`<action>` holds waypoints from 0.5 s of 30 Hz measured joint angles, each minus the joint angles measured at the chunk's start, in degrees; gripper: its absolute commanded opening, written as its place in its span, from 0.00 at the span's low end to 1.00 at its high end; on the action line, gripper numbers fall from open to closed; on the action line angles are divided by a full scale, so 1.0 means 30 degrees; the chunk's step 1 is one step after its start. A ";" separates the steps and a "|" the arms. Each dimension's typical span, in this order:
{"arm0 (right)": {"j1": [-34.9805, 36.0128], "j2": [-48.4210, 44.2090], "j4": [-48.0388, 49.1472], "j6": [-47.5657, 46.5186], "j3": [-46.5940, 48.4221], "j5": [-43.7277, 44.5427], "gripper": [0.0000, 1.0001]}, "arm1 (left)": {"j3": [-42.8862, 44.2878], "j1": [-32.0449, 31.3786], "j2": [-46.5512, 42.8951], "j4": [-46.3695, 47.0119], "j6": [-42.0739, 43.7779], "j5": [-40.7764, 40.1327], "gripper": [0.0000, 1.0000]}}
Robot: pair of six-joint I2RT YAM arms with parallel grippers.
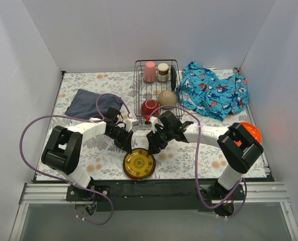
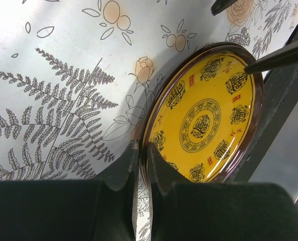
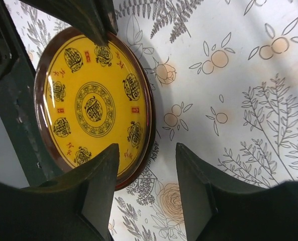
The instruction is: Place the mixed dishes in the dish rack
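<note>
On the left, we see the left claw (image 2: 141, 159) pinched tight on the rim of the yellow plate (image 1: 139, 164), which lies on the flower-printed surface (image 1: 199, 155) near its front edge. To the right, the right claw (image 3: 147, 163) stands spread apart, one finger over the plate's opposite rim, one outside it. The dish rack (image 1: 136, 85) sits well behind both.
</note>
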 measured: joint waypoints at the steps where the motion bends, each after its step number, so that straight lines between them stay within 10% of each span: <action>1: 0.0080 0.0138 -0.0029 -0.0007 0.0007 0.0131 0.54 | 0.0000 0.0000 0.0000 0.0022 -0.0015 0.0000 0.00; 8: 0.0896 0.0838 -0.0255 -0.0233 0.0211 0.1049 0.38 | 0.0000 0.0000 0.0000 0.0102 -0.0146 -0.0015 0.00; 15: 0.1326 0.0882 -0.0350 -0.0933 0.0554 0.2659 0.16 | 0.0000 -0.0022 -0.0015 0.0197 -0.0641 -0.0386 0.25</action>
